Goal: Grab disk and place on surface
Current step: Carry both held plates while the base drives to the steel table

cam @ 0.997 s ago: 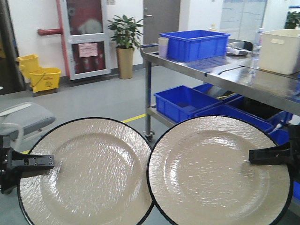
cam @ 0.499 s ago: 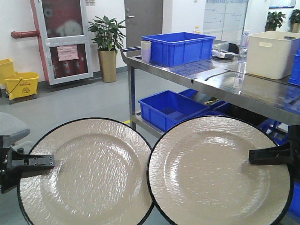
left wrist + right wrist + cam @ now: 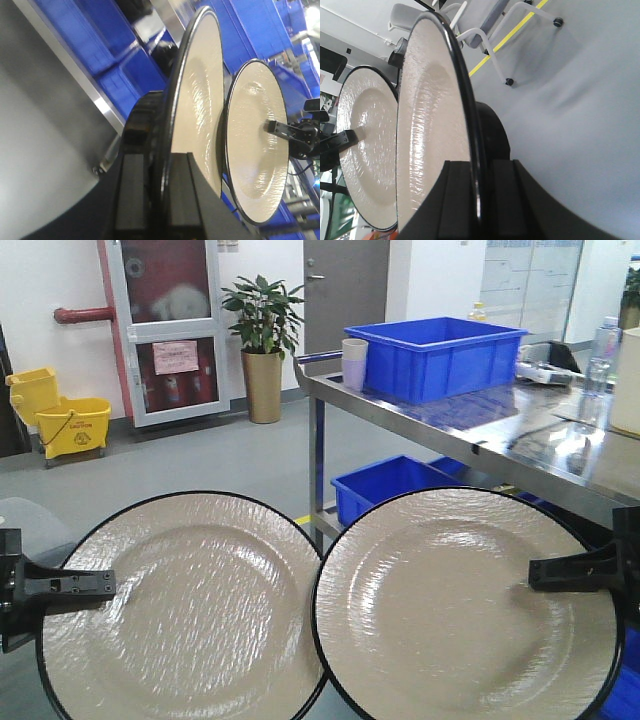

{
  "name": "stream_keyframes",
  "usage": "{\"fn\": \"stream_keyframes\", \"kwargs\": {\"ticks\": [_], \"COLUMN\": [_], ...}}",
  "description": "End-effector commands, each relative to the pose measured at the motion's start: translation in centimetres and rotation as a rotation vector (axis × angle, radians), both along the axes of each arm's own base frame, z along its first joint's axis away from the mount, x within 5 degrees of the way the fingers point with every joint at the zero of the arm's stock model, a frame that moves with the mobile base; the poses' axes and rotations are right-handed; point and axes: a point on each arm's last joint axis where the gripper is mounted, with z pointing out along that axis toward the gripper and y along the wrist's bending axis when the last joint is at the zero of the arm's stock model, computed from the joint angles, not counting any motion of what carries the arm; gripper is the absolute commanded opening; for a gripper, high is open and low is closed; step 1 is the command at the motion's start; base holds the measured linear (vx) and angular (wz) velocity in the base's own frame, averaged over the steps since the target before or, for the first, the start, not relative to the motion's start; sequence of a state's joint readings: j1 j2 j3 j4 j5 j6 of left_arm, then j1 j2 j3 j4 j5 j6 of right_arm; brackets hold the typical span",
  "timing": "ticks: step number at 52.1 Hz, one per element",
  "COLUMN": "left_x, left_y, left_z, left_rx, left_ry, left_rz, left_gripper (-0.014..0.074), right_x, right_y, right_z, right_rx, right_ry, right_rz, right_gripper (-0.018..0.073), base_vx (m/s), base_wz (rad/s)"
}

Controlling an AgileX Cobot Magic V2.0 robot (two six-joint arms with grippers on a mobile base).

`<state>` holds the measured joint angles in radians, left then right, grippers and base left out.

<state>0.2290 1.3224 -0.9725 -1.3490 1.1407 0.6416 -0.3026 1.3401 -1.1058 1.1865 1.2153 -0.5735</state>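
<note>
Beige left disk (image 3: 185, 610) is pinched by left hand (image 3: 100, 585), right disk (image 3: 450, 610) by right hand (image 3: 545, 573); near-touching rims may clash and slip before the bench (image 3: 480, 430).

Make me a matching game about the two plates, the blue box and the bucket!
Things:
1. left plate
2. right plate
3. blue bin
4. mop bucket

Places or colours:
A. on the steel tabletop
B. rim clamped in the right gripper
C. yellow, on the floor
D. rim clamped in the left gripper

Pairs: 1-D, 2-B, 3-A, 4-C.
</note>
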Motion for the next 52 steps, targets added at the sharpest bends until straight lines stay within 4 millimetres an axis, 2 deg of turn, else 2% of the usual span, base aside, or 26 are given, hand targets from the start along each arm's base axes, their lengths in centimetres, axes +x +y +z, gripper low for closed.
{"fn": "stream_keyframes", "kwargs": {"ticks": [1,25,52], "left_x": [-0.51,-0.51,-0.50], "left_y": [-0.43,-0.43,-0.43], "left_z": [3.03,3.03,3.03], "left_rx": [-0.146,-0.146,-0.146], "left_ry": [-0.083,-0.083,-0.083], "left_rz": [0.003,0.003,0.004], "left_gripper": [-0.0009,-0.0009,-0.0009], "right_x": [-0.77,-0.76,-0.76], "right_y": [0.66,0.66,0.66], "right_z": [2.69,2.69,2.69], "right_rx": [0.111,0.111,0.111], "right_ry": [-0.084,-0.084,-0.084], "right_rz": [0.025,0.024,0.024], "right_gripper": [-0.0009,-0.0009,-0.0009], "base_vx": [0.50,0.51,0.47], "base_wz": [0.12,-0.04,-0.40]}}
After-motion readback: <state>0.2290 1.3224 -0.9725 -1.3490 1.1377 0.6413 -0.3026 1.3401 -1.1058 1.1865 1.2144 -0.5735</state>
